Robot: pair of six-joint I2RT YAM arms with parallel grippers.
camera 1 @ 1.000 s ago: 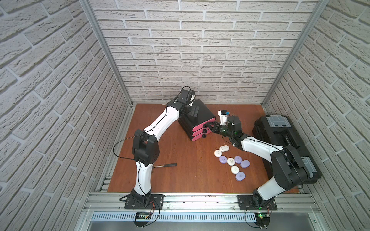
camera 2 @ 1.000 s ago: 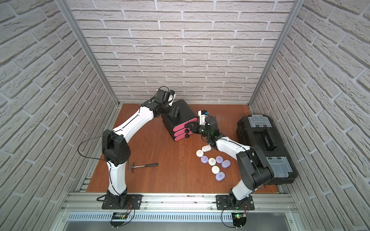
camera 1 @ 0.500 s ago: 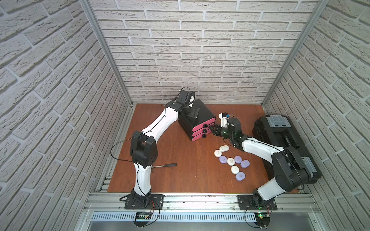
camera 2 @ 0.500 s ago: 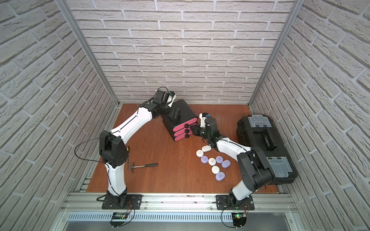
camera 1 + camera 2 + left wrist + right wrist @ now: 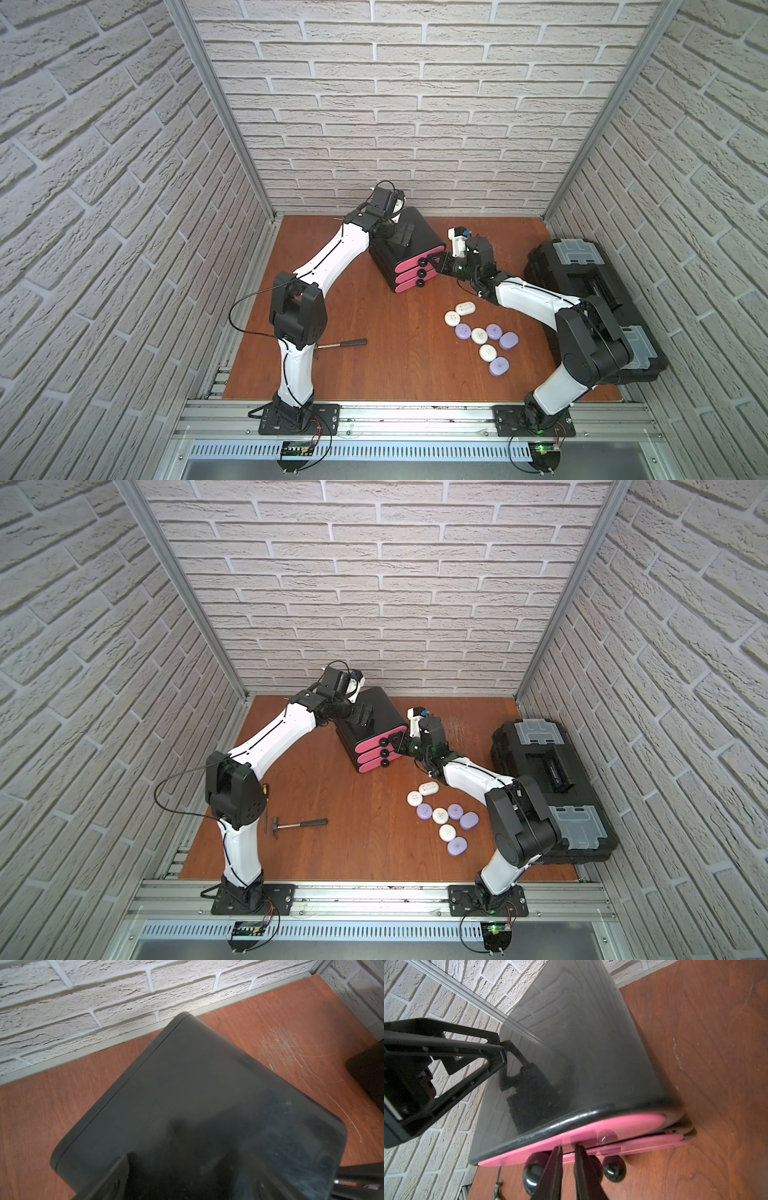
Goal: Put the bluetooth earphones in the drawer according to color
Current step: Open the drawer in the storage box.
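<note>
The drawer (image 5: 409,245) is a black cabinet with three pink fronts and black knobs, standing at the back middle; all three fronts look pushed in. My right gripper (image 5: 432,264) is shut, and its fingertips (image 5: 557,1155) touch the pink front (image 5: 623,1124) between the top knob (image 5: 532,1172) and the middle one. Nothing shows between the fingers. My left gripper (image 5: 405,233) lies open on the cabinet's top (image 5: 197,1084). Several bluetooth earphones lie loose on the table in both top views, white ones (image 5: 465,308) and lavender ones (image 5: 498,366), to the right of the cabinet and nearer than it.
A large black toolbox (image 5: 590,299) with grey latches fills the right side. A hammer (image 5: 299,824) and a thin screwdriver (image 5: 266,808) lie near the left arm's base. Brick walls close in the back and both sides.
My right gripper has closed its fingers and edged in against the top pink front. The left gripper stays on the cabinet's top.
</note>
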